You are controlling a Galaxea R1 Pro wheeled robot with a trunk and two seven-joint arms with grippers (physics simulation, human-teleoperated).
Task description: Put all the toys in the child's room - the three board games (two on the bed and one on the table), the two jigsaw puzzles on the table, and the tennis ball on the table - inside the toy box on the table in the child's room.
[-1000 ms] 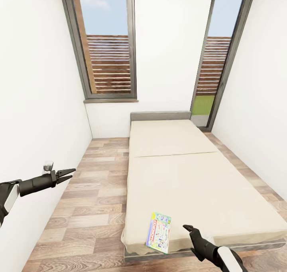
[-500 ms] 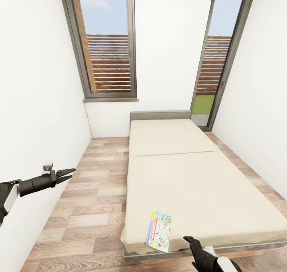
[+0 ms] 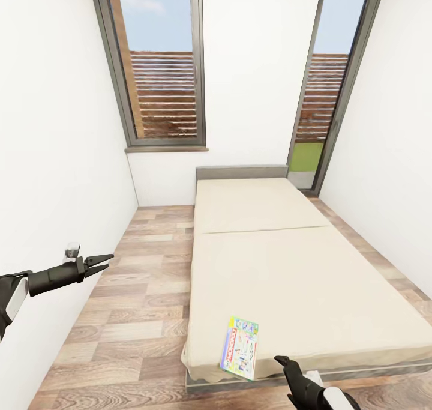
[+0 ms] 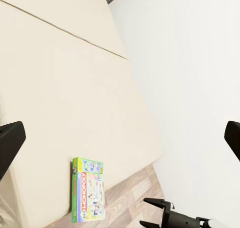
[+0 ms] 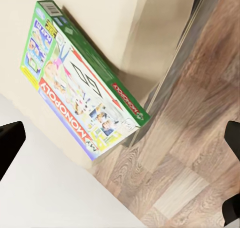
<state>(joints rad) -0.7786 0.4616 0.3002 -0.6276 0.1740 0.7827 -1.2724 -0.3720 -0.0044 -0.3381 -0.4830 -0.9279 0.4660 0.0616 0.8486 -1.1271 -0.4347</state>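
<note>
While nothing is gripped:
Board game: flat on bed, near foot edge.
R gripper: beside game, fingers apart.
L gripper: over floor, fingers apart.

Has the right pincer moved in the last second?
Yes. The right pincer has dropped lower in the head view, toward the bed's foot edge beside the board game.

Right gripper lowered, drawn back from board game
</note>
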